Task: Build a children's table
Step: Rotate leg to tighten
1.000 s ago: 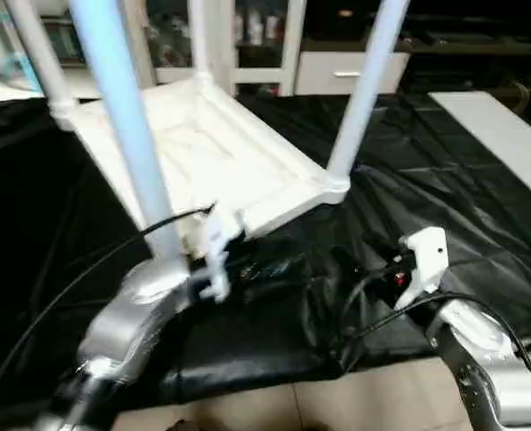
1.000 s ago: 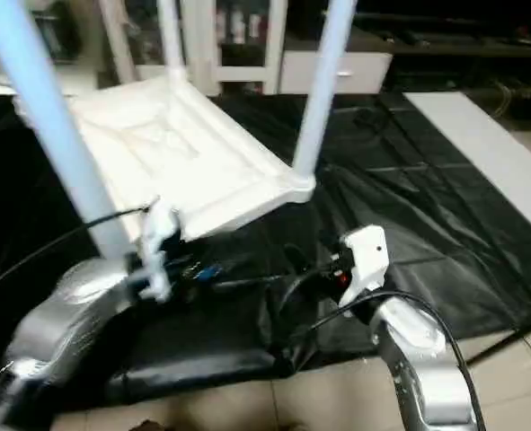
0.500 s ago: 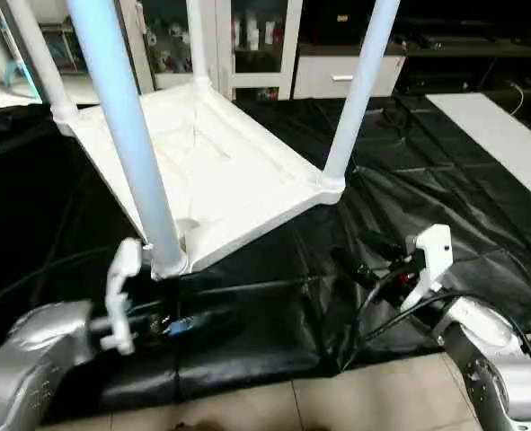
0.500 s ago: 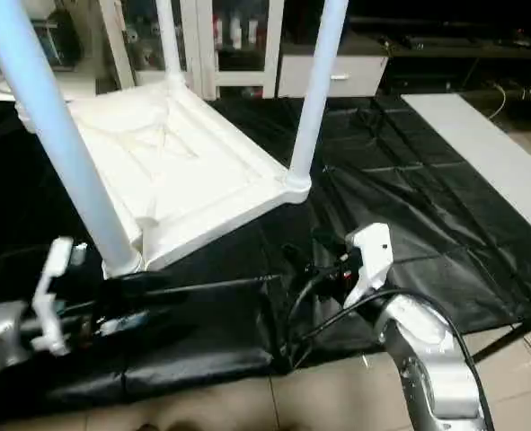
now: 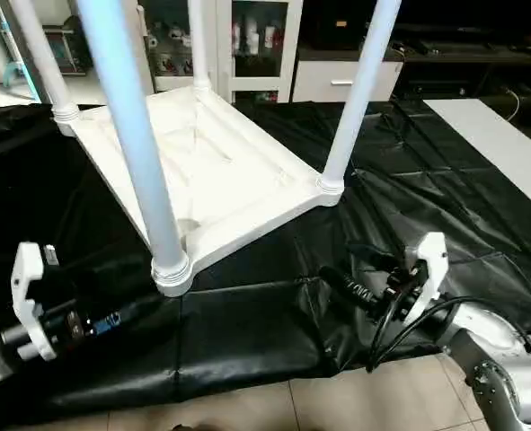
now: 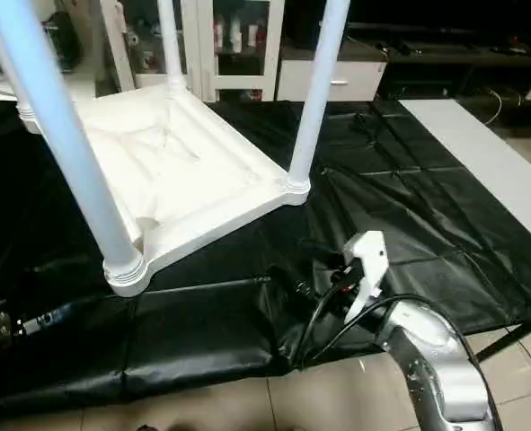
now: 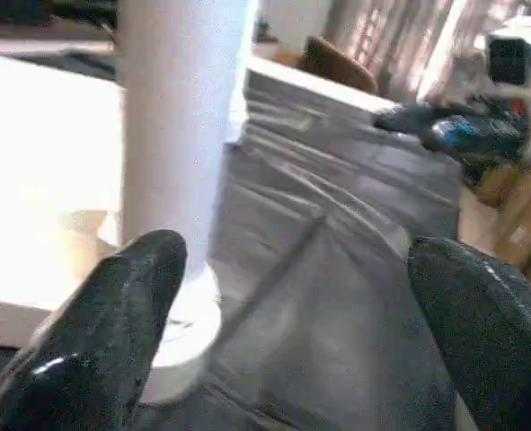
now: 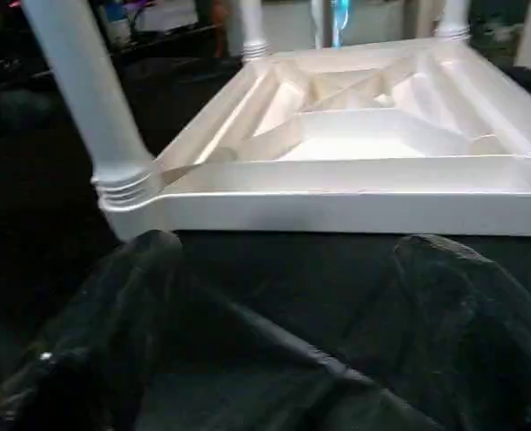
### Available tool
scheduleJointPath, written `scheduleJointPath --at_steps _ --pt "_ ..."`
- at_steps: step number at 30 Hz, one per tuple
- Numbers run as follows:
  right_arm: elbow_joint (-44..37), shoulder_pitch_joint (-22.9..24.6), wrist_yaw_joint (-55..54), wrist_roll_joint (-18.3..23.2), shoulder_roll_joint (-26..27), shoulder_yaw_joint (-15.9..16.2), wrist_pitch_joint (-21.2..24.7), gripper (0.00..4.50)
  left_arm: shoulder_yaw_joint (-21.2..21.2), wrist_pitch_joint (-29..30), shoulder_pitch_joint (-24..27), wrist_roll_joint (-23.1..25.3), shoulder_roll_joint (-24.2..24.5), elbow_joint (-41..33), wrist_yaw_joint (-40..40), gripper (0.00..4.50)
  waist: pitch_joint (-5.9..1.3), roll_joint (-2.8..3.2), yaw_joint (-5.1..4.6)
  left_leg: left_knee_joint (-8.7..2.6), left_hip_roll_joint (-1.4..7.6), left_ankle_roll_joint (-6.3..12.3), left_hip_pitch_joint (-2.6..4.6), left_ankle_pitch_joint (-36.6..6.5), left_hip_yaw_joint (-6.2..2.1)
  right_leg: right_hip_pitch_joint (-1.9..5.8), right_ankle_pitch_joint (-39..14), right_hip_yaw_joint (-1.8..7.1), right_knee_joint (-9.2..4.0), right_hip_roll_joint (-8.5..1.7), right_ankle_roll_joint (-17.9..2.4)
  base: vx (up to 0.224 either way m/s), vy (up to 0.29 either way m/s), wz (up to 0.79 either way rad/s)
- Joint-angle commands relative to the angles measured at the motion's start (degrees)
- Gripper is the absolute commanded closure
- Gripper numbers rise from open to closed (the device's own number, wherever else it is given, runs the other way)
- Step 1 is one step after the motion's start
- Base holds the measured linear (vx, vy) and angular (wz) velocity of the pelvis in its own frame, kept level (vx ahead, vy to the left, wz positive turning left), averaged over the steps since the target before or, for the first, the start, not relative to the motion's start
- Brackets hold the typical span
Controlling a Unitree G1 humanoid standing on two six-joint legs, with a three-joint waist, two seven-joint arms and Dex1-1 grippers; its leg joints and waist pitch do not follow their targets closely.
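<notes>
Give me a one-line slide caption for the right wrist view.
Upside-down white table with legs fitted, on black cloth, seen between the open right gripper fingers.

White children's table [image 5: 213,171] lies upside down, legs up.

The children's table [image 5: 202,171] lies upside down on the surface [image 5: 445,189], left of centre, legs up. The left gripper [image 5: 112,316] sits near-left of it, the right gripper [image 5: 355,278] near-right, both apart.
</notes>
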Motion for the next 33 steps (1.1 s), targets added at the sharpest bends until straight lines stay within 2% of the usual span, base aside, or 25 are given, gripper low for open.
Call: scheduleJointPath --at_steps 1,3,4,5,6,7,8,11,12,13,14,16,17,18,19,20,21,22,24,25,27,29,31,32,33 --pt "-1.3 0.3 0.3 -1.1 -1.0 1.0 0.6 0.19 -1.4 -1.9 -2.7 2.2 -0.6 2.3 1.2 0.0 -2.28 0.93 0.0 -5.46 0.4 -1.93 1.5 -27.3 0.06 0.94 -25.0 0.9 -4.25 -0.07 -6.0 0.0 0.0 0.0" --pt "-1.5 0.6 0.3 -1.4 -1.1 1.4 0.4 0.19 -2.4 -2.3 -3.9 2.8 -0.7 3.4 0.9 0.0 -2.28 0.72 -0.02 -5.58 0.39 -2.07 1.11 -26.7 -0.08 1.29 -25.6 0.93 -4.22 -0.33 -5.6 0.0 0.0 0.0" --pt "-1.7 0.9 0.4 -1.7 -1.1 1.7 0.3 0.19 -3.3 -2.7 -5.4 3.6 -1.3 4.5 1.3 0.0 -2.25 -0.13 -0.12 -5.55 0.43 -2.12 1.03 -27.1 -0.06 1.24 -27.0 0.88 -4.37 -0.41 -5.1 0.0 0.0 0.0" --pt "-1.6 1.0 0.5 -1.6 -1.0 1.8 0.3 0.19 -4.1 -4.1 -7.3 4.8 -2.0 5.6 1.8 0.0 -2.41 -1.72 -0.11 -5.37 0.46 -1.77 1.01 -26.7 -0.01 1.27 -28.4 0.84 -4.48 -0.51 -4.5 0.0 0.0 0.0" --pt "-1.4 0.9 0.6 -1.6 -0.8 1.9 0.4 0.19 -4.7 -4.9 -9.1 5.5 -2.9 6.5 2.1 0.0 -2.32 -0.99 0.19 -5.5 0.41 -1.75 1.11 -26.6 -0.18 1.17 -29.4 0.87 -4.4 -0.63 -4.2 0.0 0.0 0.0" --pt "-1.3 0.8 0.6 -1.6 -0.7 1.9 0.5 0.19 -4.9 -5.1 -10.0 5.7 -3.3 6.9 2.1 0.0 -2.41 -1.06 0.23 -5.47 0.47 -1.88 1.29 -26.6 -0.14 1.04 -29.7 0.93 -4.55 -0.68 -4.1 0.0 0.0 0.0" --pt "-0.3 0.0 1.4 -2.0 -0.5 2.9 0.1 0.19 -6.3 -7.3 -13.7 7.6 -4.9 8.9 1.6 0.0 -2.48 -0.55 0.32 -5.51 0.59 -2.39 1.53 -26.7 -0.25 0.88 -28.3 0.92 -4.57 -0.75 -4.5 0.0 0.0 0.0" --pt "0.5 -0.7 1.8 -2.7 -0.5 3.8 -0.5 0.19 -7.8 -7.1 -15.9 7.6 -5.7 9.9 0.0 0.0 -2.64 -0.77 0.5 -5.59 0.59 -3.03 1.33 -26.0 -0.34 1.18 -24.0 0.79 -4.0 -0.68 -5.5 0.0 0.0 0.0" --pt "0.8 -1.1 1.7 -2.9 -0.4 3.9 -0.8 0.19 -9.3 -8.0 -18.0 8.6 -6.7 11.1 -0.2 0.0 -2.55 -0.21 0.32 -5.8 0.51 -3.47 1.16 -27.3 -0.52 1.38 -23.4 0.73 -3.83 -0.56 -5.7 0.0 0.0 0.0" --pt "1.0 -1.2 1.6 -2.9 -0.4 4.0 -0.9 0.19 -10.4 -8.8 -19.5 9.2 -7.4 12.2 -0.2 0.0 -2.71 -0.85 0.26 -5.61 0.45 -3.42 1.44 -27.8 -0.38 1.25 -23.3 0.66 -4.11 -0.46 -5.7 0.0 0.0 0.0" --pt "0.8 -1.3 1.4 -2.7 -0.5 4.0 -1.0 0.19 -12.2 -10.1 -22.3 10.4 -8.9 14.4 -0.5 0.0 -2.86 -0.88 0.31 -5.49 0.47 -3.4 1.56 -27.6 -0.34 1.24 -22.6 0.72 -3.9 -0.5 -6.0 0.0 0.0 0.0" --pt "0.6 -1.3 1.3 -2.7 -0.5 3.9 -0.9 0.19 -13.9 -11.2 -24.9 11.6 -10.4 16.8 -1.0 0.0 -2.84 -0.11 0.49 -5.46 0.44 -3.18 1.65 -26.6 -0.16 1.24 -20.1 0.87 -3.92 -0.44 -7.0 0.0 0.0 0.0" --pt "0.6 -1.3 1.3 -2.7 -0.5 3.9 -0.9 0.19 -13.9 -11.2 -24.9 11.6 -10.4 16.8 -1.0 0.0 -2.84 -0.11 0.49 -5.46 0.44 -3.18 1.65 -26.6 -0.16 1.24 -20.1 0.87 -3.92 -0.44 -7.0 0.0 0.0 0.0" --pt "-0.1 -0.7 1.2 -2.6 -0.6 3.9 -1.0 0.19 -16.1 -11.9 -28.2 12.7 -12.7 20.0 -2.7 0.0 -2.96 0.18 0.7 -5.42 0.48 -3.14 1.43 -25.1 -0.2 1.68 -18.2 0.89 -3.41 -0.6 -7.8 0.0 0.0 0.0" --pt "-1.0 0.2 1.2 -2.6 -0.8 4.0 -0.8 0.19 -18.7 -11.8 -31.8 13.7 -15.6 23.4 -4.7 0.0 -2.92 0.12 0.42 -5.38 0.33 -2.93 1.41 -24.9 0.06 1.61 -18.3 0.91 -3.87 -0.42 -7.6 0.0 0.0 0.0" --pt "-1.7 1.1 1.4 -2.6 -1.1 4.2 -0.7 0.19 -21.1 -11.9 -34.6 14.6 -17.9 26.1 -6.5 0.0 -3.16 0.0 1.2 -4.82 0.32 -3.05 2.23 -25.3 0.25 1.11 -19.2 0.86 -3.96 -0.51 -7.9 0.0 0.0 0.0" --pt "-1.7 1.1 1.4 -2.6 -1.1 4.2 -0.7 0.19 -21.1 -11.9 -34.6 14.6 -17.9 26.1 -6.5 0.0 -3.18 -0.46 1.44 -4.8 0.44 -2.49 2.22 -24.6 0.43 1.2 -18.6 1.02 -3.97 -0.63 -8.5 0.0 0.0 0.0" --pt "-2.5 2.3 1.9 -2.6 -1.6 4.7 -0.4 0.19 -23.9 -11.1 -37.1 15.4 -20.5 28.1 -8.4 0.0 -3.04 -0.19 1.49 -5.23 0.64 -2.24 1.45 -22.6 0.37 1.89 -16.5 1.11 -3.95 -0.78 -9.1 0.0 0.0 0.0" --pt "-3.4 3.9 2.5 -2.9 -2.6 5.4 -0.2 0.19 -28.3 -10.1 -40.1 16.7 -23.9 29.8 -11.2 0.0 -3.4 -0.05 2.02 -4.82 0.42 -1.89 1.05 -19.5 0.3 2.54 -13.1 0.98 -3.2 -0.79 -9.5 0.0 0.0 0.0" --pt "-3.7 4.4 2.5 -2.9 -2.9 5.3 -0.2 0.19 -29.7 -9.9 -40.9 17.3 -25.0 30.3 -11.8 0.0 -3.51 0.71 2.02 -4.86 0.41 -1.5 0.87 -17.1 0.21 2.87 -10.6 0.99 -2.87 -0.9 -10.2 0.0 0.0 0.0" --pt "-4.4 5.6 2.4 -2.7 -3.3 4.9 -0.2 0.19 -32.8 -9.9 -42.8 19.0 -28.1 31.6 -12.0 0.0 -3.68 0.05 1.82 -4.52 0.37 -0.24 0.88 -14.9 0.45 3.09 -7.1 0.93 -2.77 -0.76 -11.4 0.0 0.0 0.0" --pt "-4.8 6.5 2.2 -2.6 -3.5 4.4 -0.2 0.19 -34.7 -10.7 -44.3 20.5 -30.7 33.1 -11.4 0.0 -3.74 0.15 1.57 -4.18 0.27 1.62 0.68 -12.4 0.68 3.38 -4.1 0.96 -2.7 -0.82 -12.9 0.029 0.001 -0.01" --pt "-5.8 8.1 1.6 -2.5 -3.7 4.2 -0.2 0.19 -36.1 -17.4 -47.5 24.9 -36.9 39.3 -6.5 0.0 -3.69 0.22 1.62 -4.15 0.33 2.34 0.78 -12.6 0.73 3.43 -5.1 0.95 -2.99 -0.91 -13.0 0.0 0.0 0.0" --pt "-6.3 8.7 1.2 -2.6 -3.6 4.2 -0.2 0.19 -35.7 -21.5 -49.6 27.3 -40.0 43.8 -2.2 0.0 -3.44 0.62 1.6 -4.0 0.46 2.94 1.08 -14.7 0.82 3.16 -7.8 0.91 -3.95 -0.86 -12.7 0.0 0.0 0.0" --pt "-6.7 9.1 1.0 -2.6 -3.6 4.3 -0.2 0.19 -35.3 -24.0 -50.9 28.8 -41.9 46.8 0.6 0.0 -3.53 0.63 1.81 -3.98 0.42 2.51 1.13 -15.6 0.68 3.44 -9.3 0.82 -3.72 -1.02 -12.4 0.0 0.0 0.0"
